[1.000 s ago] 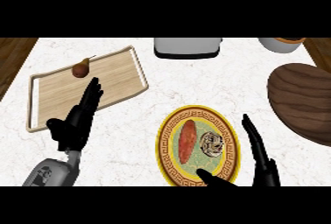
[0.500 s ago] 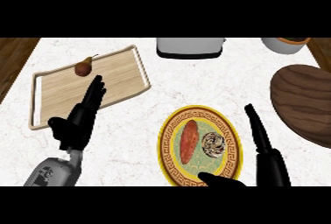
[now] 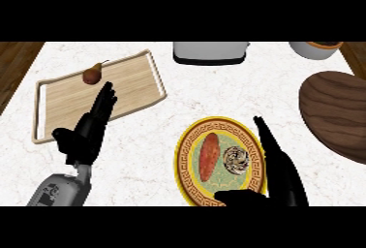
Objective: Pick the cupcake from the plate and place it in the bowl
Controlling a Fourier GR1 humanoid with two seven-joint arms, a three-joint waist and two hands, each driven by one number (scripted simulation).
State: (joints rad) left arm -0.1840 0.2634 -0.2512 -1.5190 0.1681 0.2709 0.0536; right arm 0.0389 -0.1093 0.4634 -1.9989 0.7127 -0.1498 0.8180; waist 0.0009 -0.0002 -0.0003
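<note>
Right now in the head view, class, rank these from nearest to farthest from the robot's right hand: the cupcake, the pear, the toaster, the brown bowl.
From the right hand:
1. Cupcake, on the yellow plate just left of the hand's fingers.
2. Brown bowl, at the right edge, up and right of the hand.
3. Toaster, at the counter's far edge, centre.
4. Pear, on the wooden tray, far left.

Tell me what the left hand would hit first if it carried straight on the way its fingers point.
Probably the pear. The left hand lies open over the wooden tray, fingers aimed up the view and slightly right, close past the pear's right side. Height is unclear, so it might pass above.
</note>
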